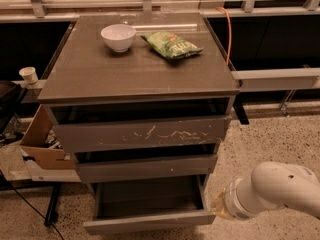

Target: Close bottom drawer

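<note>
The bottom drawer (149,223) is the lowest of three grey-brown drawers in the cabinet (135,71). It stands pulled out, with its low plain front near the frame's bottom edge and its dark shallow box showing behind it. My white arm (272,189) comes in from the lower right. My gripper (217,207) is at the arm's end, just right of the drawer's front right corner, close to it; whether it touches the drawer does not show.
The middle drawer (147,168) and the scratched top drawer (142,133) are slightly open. A white bowl (118,37) and a green snack bag (171,44) lie on the cabinet top. A cardboard box (42,144) sits at the left. The floor is speckled.
</note>
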Motion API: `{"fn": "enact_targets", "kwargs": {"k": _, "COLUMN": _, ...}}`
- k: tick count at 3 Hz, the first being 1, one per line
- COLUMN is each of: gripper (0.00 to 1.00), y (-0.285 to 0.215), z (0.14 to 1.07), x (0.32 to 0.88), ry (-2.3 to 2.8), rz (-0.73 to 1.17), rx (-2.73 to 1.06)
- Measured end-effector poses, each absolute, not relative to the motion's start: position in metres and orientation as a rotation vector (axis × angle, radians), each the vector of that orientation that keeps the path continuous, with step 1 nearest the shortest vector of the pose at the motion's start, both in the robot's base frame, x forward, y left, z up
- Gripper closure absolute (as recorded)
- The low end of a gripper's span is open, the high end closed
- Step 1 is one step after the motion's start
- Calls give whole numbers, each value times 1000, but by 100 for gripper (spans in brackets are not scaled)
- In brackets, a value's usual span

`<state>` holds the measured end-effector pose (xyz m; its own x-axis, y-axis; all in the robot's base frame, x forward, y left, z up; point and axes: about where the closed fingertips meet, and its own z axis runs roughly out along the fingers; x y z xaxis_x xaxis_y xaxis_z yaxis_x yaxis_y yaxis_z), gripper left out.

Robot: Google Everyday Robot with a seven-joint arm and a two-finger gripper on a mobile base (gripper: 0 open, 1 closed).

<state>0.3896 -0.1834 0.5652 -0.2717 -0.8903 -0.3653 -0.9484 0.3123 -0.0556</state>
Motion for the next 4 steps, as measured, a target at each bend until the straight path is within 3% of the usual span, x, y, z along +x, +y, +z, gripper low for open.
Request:
{"fn": "enact_targets", "kwargs": {"k": 3, "gripper": 100, "y": -144, "z": 360, "x": 411, "ry": 2220, "rz": 370, "rx": -1605}}
{"fn": "enact_targets", "kwargs": {"k": 4, "gripper": 100, "y": -137, "z": 337, "x": 395, "ry": 2246, "rz": 432, "rx": -1598}}
